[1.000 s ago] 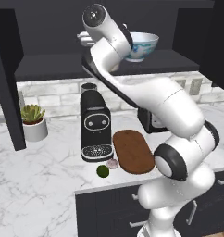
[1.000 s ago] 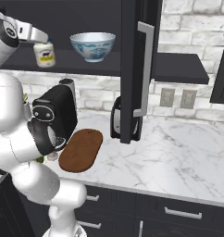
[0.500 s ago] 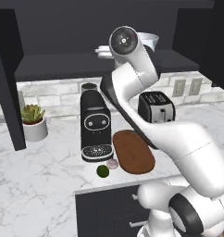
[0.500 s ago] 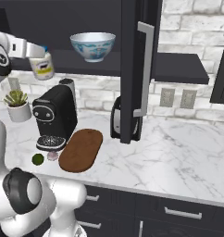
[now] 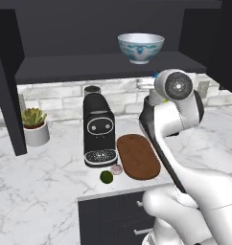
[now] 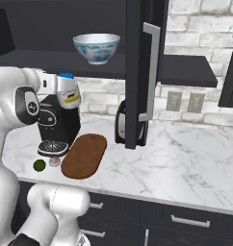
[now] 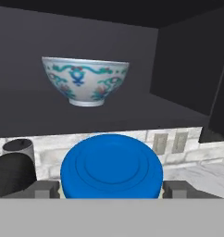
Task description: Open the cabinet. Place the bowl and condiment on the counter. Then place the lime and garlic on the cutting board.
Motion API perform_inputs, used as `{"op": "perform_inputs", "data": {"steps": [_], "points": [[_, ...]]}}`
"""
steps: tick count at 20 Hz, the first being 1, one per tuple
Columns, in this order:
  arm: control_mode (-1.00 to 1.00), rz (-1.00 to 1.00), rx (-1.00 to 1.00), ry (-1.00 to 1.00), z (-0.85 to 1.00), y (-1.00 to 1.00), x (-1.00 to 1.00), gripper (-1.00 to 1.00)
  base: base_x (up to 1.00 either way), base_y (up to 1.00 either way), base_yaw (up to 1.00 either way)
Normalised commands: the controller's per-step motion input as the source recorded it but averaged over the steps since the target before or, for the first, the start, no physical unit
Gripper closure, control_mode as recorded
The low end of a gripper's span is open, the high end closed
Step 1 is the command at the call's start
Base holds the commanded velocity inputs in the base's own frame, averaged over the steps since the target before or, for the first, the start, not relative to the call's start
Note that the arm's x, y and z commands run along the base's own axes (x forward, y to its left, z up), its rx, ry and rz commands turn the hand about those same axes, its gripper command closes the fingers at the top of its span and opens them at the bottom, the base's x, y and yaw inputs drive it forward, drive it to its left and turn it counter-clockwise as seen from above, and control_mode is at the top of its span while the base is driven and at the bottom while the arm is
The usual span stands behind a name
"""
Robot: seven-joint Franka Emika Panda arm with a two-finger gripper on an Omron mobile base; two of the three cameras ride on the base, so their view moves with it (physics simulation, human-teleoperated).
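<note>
Blue-lidded cream condiment [image 6: 69, 93] gripped in claw [image 7: 111, 189].

Glossy white arm [image 5: 185, 191] — dark grey round joints.

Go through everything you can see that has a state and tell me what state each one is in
cabinet: open, door swung out.
bowl: upright on the cabinet shelf.
jar: held in the gripper, lid on, off the shelf and above the counter.
lime: on the counter, off the board.
garlic: on the counter beside the lime.
cutting board: flat, bare.
</note>
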Motion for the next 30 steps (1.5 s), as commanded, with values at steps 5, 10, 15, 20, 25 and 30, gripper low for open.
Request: {"op": "perform_inputs", "data": {"steps": [5,10,15,20,25,30], "points": [[-1.00,0.00,-0.08,0.01,-0.78,-0.35,0.05,1.00,0.00,0.00,0.00],[-1.00,0.00,-0.03,0.02,-0.90,-0.43,0.19,1.00,0.00,0.00,0.00],[-1.00,0.00,-0.03,0.04,-0.99,-0.33,0.42,1.00,0.00,0.00,0.00],[-1.00,0.00,-0.03,0.09,-0.82,-0.12,0.67,1.00,0.00,0.00,0.00],[-1.00,0.00,0.00,0.10,-0.51,-0.26,0.73,1.00,0.00,0.00,0.00],[-1.00,0.00,0.00,0.06,-0.59,-0.30,0.52,1.00,0.00,0.00,0.00]]}}
